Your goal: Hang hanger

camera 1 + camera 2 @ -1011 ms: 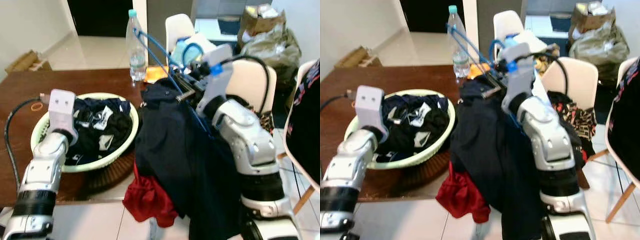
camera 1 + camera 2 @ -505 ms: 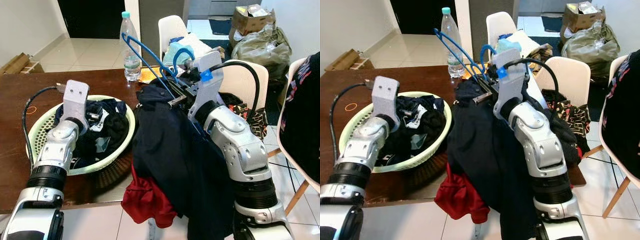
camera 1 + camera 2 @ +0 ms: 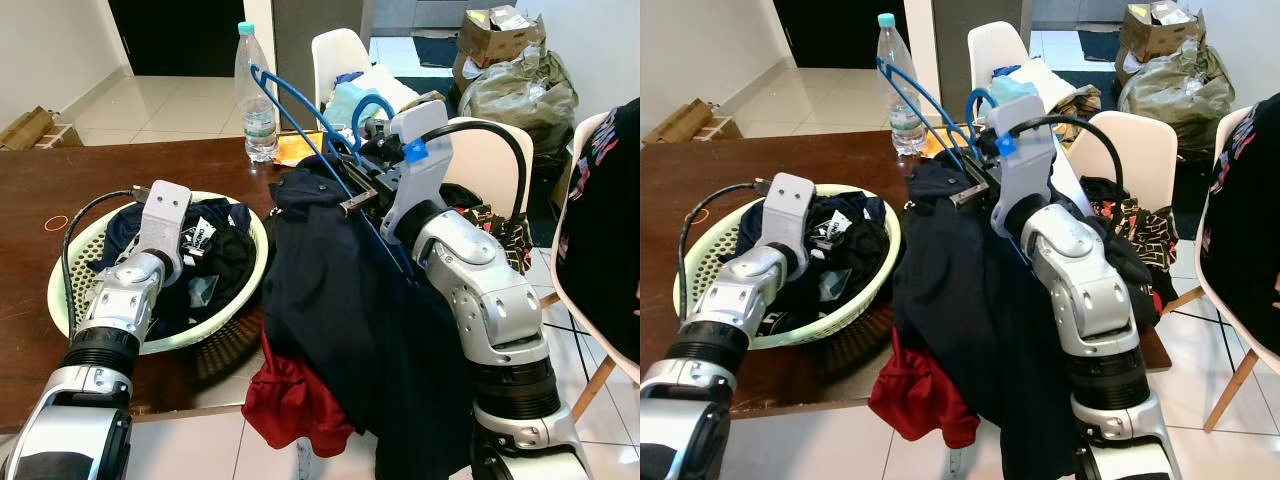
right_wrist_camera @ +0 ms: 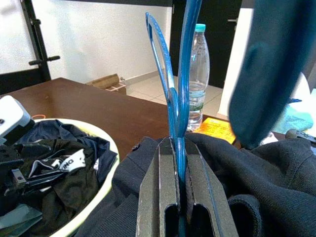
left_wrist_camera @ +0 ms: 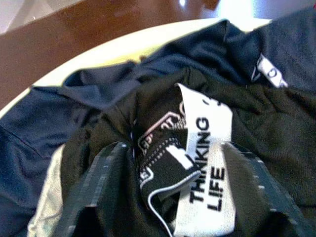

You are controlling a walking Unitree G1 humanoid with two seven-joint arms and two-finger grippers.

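Left tool (image 5: pixel 168 197) lower over basket (image 3: pixel 60 270) now

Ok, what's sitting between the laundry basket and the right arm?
The dark garment, draped over the table edge under the blue hanger that the right gripper pinches, beside the basket. The head views show it.

text: "THINKING LIFE" | on: white label (image 5: pixel 207 173) of black garment (image 5: pixel 256 128) in basket

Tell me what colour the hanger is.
Blue; the hanger shows best in the right wrist view.
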